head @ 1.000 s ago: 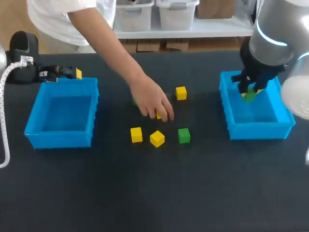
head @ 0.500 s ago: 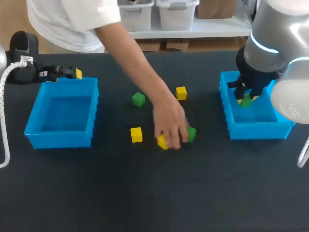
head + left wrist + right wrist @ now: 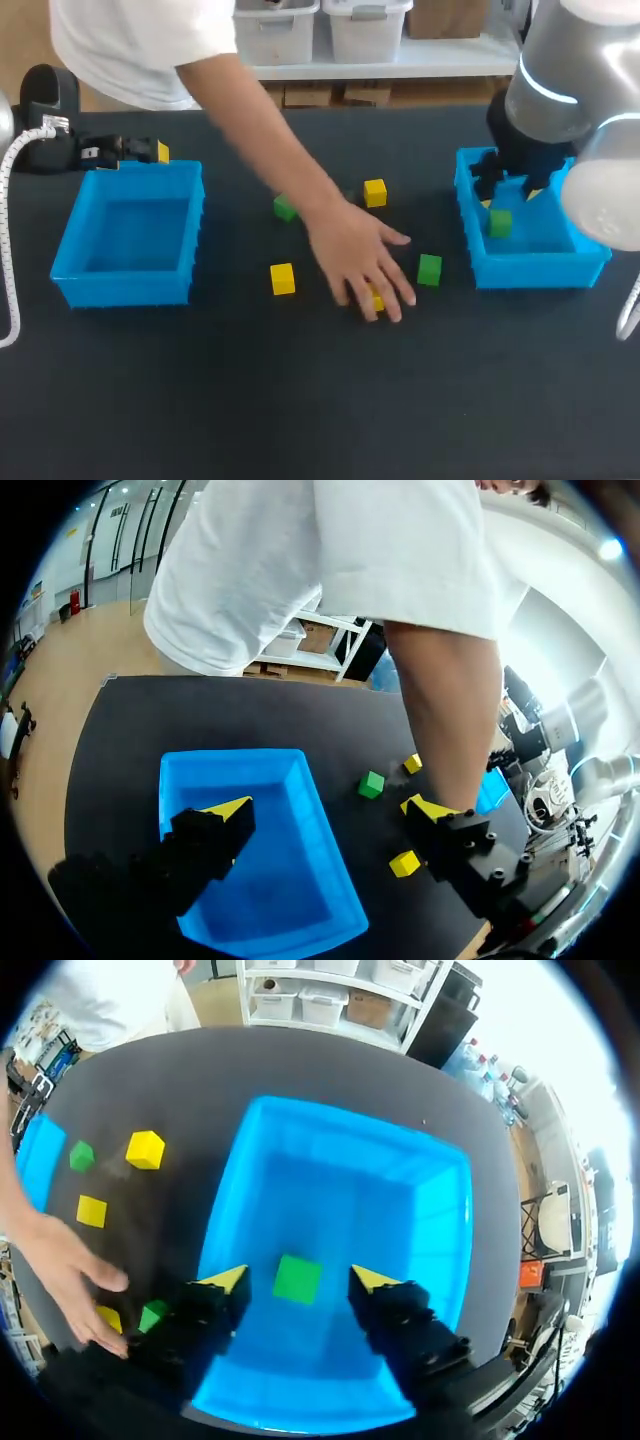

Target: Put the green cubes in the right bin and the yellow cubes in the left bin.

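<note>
Across the black table (image 3: 300, 420), in the head view, two blue bins stand well apart: the left bin (image 3: 120, 285) and the right bin (image 3: 530, 272).

Right side: the right gripper (image 3: 510, 197) hangs over the far half of the right bin with its fingers spread. The binned green cube (image 3: 500, 222) is inside that bin, below the tips. The right wrist view shows it between the two yellow tips, with a strip of blue floor on either side and neither finger touching it.

Left side: the left gripper (image 3: 125, 150) lies just behind the far wall of the left bin. The left wrist view shows its fingers (image 3: 228, 808) wide apart, gripping nothing, with the bin under and ahead of them.

Between the bins: a person's hand (image 3: 360, 265) reaches over the table from the far side, palm down, and partly covers the covered yellow cube (image 3: 376, 300). The near green cube (image 3: 429, 269) sits just beside the hand, towards the right bin. The far green cube (image 3: 285, 208) is partly hidden by the forearm. The left yellow cube (image 3: 282, 278) and the far yellow cube (image 3: 375, 192) lie apart from the hand.

Views compared: the left wrist view shows only one green and three yellow loose cubes, since the forearm blocks the rest. The right wrist view takes in five of the six.
</note>
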Tool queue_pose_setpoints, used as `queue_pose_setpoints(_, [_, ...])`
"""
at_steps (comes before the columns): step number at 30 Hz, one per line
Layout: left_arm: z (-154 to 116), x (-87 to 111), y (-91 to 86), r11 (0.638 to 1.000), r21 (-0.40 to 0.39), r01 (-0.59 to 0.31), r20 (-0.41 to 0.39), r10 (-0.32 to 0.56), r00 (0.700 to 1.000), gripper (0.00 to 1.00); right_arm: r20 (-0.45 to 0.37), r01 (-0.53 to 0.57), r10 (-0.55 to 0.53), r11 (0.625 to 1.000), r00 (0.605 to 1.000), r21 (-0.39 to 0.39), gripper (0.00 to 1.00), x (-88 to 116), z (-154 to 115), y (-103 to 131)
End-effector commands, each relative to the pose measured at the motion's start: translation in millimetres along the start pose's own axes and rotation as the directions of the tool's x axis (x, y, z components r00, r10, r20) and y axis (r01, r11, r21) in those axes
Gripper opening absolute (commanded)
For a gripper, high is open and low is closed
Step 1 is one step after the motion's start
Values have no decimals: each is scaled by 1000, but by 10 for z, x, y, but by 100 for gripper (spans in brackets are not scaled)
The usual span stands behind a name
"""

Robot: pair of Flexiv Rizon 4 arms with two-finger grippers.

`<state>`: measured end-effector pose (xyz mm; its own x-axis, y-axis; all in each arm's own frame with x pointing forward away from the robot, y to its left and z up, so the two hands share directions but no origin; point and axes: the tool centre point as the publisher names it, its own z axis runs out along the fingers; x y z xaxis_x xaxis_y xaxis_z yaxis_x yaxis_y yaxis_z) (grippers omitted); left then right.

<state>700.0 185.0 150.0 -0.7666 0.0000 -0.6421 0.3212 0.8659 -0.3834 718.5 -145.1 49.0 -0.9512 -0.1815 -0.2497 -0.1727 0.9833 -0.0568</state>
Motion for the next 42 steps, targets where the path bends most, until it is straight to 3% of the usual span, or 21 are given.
queue_pose_setpoints(1, [0,0,0,1000,0,0,0,0,1000,100,20,3,-3,1000,1000,2,100,-9,-123,-9])
queue_pose_setpoints(7, [0,0,0,1000,0,0,0,0,1000,100,59,42,-41,999,997,-10,100,-93,-327,112])
queue_pose_setpoints(19, [0,0,0,1000,0,0,0,0,1000,100,94,152,-145,986,985,-67,100,-81,-611,630])
queue_pose_setpoints(31, [0,0,0,1000,0,0,0,0,1000,100,64,259,-252,958,966,-127,100,180,-597,1041])
queue_pose_setpoints(42, [0,0,0,1000,0,0,0,0,1000,100,11,314,-317,935,948,-164,100,479,-483,1233])
